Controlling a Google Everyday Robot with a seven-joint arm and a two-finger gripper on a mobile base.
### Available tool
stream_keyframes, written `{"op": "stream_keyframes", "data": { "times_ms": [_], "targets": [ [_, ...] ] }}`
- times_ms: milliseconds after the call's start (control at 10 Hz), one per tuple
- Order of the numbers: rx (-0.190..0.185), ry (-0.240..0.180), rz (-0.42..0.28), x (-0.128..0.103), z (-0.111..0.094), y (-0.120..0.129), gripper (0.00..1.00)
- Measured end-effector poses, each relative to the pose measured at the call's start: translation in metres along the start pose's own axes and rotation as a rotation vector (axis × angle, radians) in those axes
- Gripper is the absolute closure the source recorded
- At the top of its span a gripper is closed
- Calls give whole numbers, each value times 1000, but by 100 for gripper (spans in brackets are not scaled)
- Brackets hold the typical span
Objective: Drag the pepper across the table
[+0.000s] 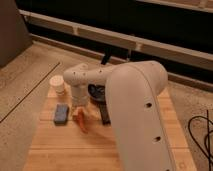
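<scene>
Gripper [78, 108] down at the table [150, 145], right over the pepper [82, 123]
The wrist covers it, so wide, narrow or holding cannot be told; the pepper pokes out just nearer the camera, blue sponge [61, 113] just left, dark pan [98, 93] right, half hidden behind the arm [135, 100]

I log the surface [60, 145] as follows. Far-left corner: cup [58, 85]. In front of the cup, by the left edge: sponge [61, 113]. Just right of the sponge: pepper [82, 122], lying on the boards. Toward the far edge, right of the cup: pan [96, 91], its handle pointing at the near edge, right of the pepper. Tool [78, 109]: I place it at the pepper's far end, between sponge and pan handle.
</scene>
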Motion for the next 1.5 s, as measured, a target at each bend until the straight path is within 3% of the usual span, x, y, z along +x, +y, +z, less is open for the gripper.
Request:
{"op": "stream_keyframes", "data": {
  "times_ms": [400,500,900,1100,1500],
  "targets": [
    [-14,-15,-5,-7,0,-4,93],
    [-10,-20,-1,-9,0,-8,98],
    [-4,-33,-2,-8,-3,-11,100],
    [-1,-60,6,-11,-13,-10,100],
    [101,-259,7,-24,-115,-25,100]
  ]
}}
